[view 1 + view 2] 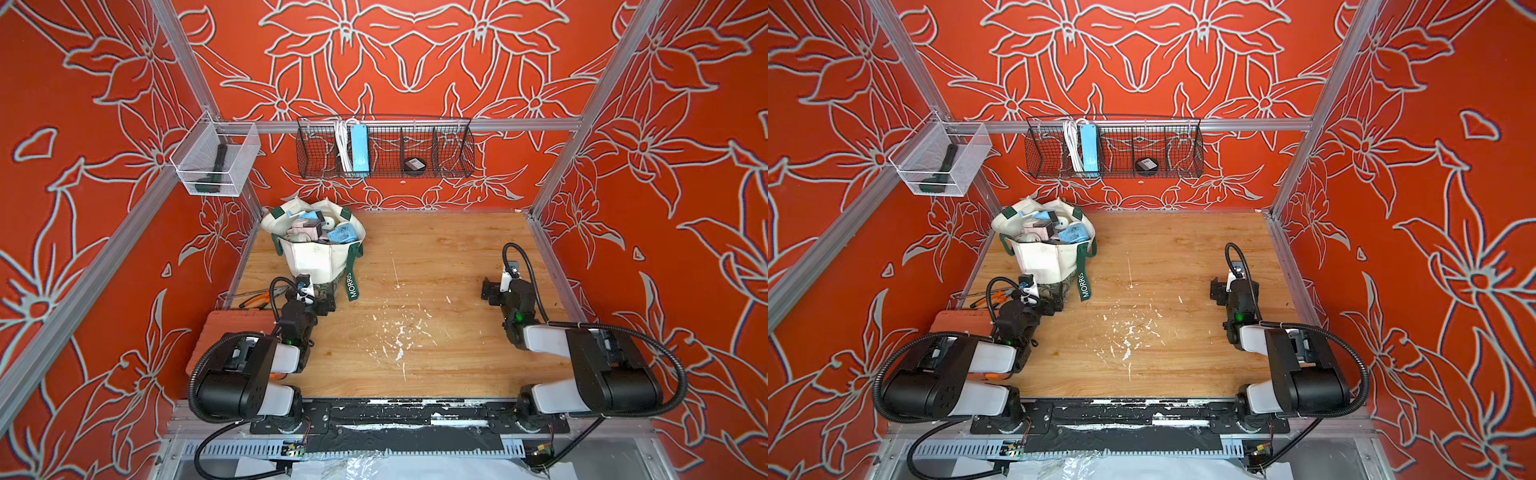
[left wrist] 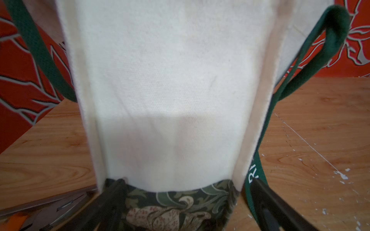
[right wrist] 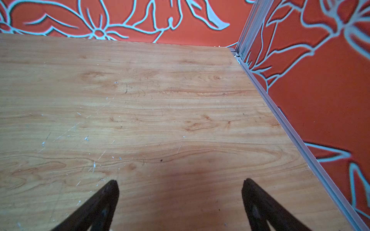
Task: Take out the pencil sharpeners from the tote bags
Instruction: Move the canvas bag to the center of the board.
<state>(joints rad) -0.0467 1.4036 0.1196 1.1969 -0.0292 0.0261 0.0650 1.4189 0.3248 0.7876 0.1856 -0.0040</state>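
Tote (image 1: 316,257) upright on table (image 1: 436,332), filled with sharpeners (image 1: 322,230), left gripper (image 2: 187,181) spread astride its base, right gripper (image 3: 180,183) spread, holding nothing.

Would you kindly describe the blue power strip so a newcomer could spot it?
Find the long black wire basket on the back wall. Upright inside, beside a white cable bundle, stands the light-blue plastic power strip, the basket's only blue item.

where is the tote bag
In both top views the tote bag stands far left on the table, its base just ahead of the open left pincer.
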